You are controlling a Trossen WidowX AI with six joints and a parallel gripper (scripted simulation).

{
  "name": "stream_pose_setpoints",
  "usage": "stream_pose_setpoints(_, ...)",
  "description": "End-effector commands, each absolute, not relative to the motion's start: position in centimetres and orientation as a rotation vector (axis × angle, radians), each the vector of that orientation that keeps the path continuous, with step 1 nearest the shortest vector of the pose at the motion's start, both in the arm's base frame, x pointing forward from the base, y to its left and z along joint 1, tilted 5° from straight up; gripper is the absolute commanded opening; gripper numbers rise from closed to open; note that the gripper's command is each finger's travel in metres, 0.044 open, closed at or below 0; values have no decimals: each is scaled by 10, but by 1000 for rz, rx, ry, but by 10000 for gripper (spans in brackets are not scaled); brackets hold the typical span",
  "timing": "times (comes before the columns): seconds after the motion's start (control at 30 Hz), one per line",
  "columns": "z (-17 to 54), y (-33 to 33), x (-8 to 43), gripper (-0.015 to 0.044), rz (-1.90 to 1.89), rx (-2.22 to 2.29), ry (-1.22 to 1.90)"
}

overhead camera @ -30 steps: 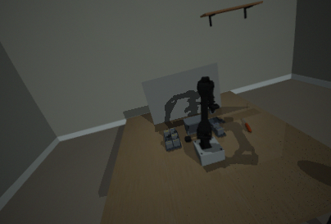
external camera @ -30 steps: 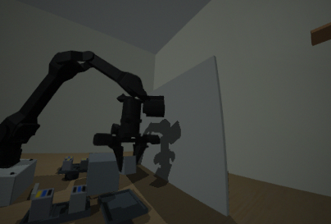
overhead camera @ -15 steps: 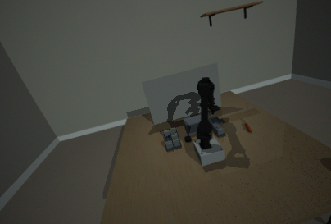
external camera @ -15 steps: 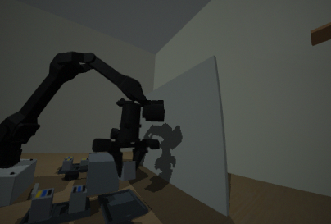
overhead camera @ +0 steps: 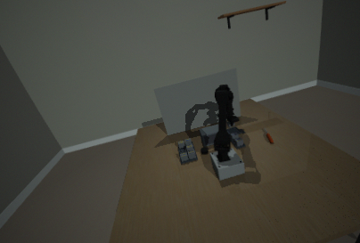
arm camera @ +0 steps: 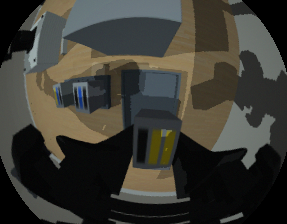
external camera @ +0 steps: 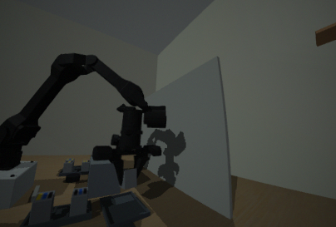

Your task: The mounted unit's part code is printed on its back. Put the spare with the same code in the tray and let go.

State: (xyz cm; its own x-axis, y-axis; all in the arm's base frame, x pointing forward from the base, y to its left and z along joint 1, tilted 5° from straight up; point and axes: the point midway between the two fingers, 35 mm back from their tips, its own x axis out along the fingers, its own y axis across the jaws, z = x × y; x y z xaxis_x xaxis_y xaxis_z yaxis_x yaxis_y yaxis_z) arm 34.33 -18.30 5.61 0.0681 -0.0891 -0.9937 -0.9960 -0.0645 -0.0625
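My gripper (external camera: 130,177) (arm camera: 153,127) points down, shut on a grey spare unit (external camera: 130,180) (arm camera: 156,147) whose top shows one black and two yellow stripes. The unit is off the table, near the shallow dark tray (external camera: 126,211) (arm camera: 138,106); in the wrist view it overlaps the tray's lower edge. No part lies on the tray's visible floor. A holder (external camera: 62,214) beside the tray carries two units, one (external camera: 42,207) (arm camera: 58,95) with yellow and blue stripes, the other (external camera: 79,202) (arm camera: 82,97) with blue and black. No code shows on the grey box-shaped unit (external camera: 104,178) (arm camera: 129,30).
A tall pale panel (overhead camera: 178,101) (external camera: 195,132) stands behind the gripper. A second holder (overhead camera: 187,151) (external camera: 72,170) carries several units. A small dark round object (overhead camera: 204,150) is near it. The arm's white base box (overhead camera: 230,169) (arm camera: 48,42) and a red-handled tool (overhead camera: 269,137) are on the table.
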Motion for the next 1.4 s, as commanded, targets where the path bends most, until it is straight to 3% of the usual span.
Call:
stream_pose_setpoints(0.0,51,-182,342,0,1169,-1351,1193)
stream_pose_setpoints(1.37,13,-182,338,0,1169,-1350,1193)
